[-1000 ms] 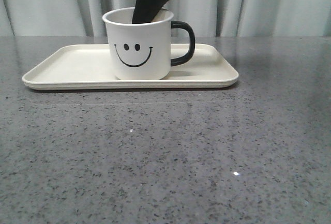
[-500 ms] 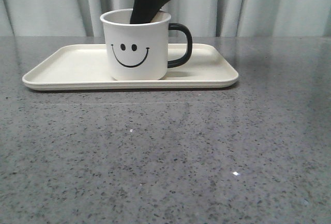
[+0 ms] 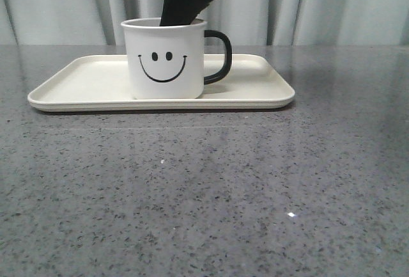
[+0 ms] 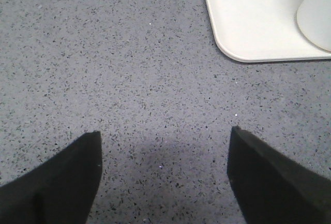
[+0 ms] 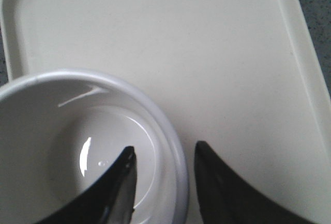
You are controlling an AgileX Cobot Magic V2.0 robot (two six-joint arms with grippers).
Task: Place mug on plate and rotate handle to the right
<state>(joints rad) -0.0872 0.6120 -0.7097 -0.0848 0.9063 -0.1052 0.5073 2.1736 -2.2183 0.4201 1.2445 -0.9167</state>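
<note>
White cylindrical mug [image 3: 165,58], smiley-printed, stands upright on the cream rounded-corner plate [image 3: 89,85], glossy black loop handle [image 3: 218,56] facing right in the front view. Only the right wrist view shows the right gripper [image 5: 164,182] straddling the mug's rim, one finger inside, slightly parted. Left gripper [image 4: 164,157] hangs spread above the speckled grey stone table [image 4: 129,69].
</note>
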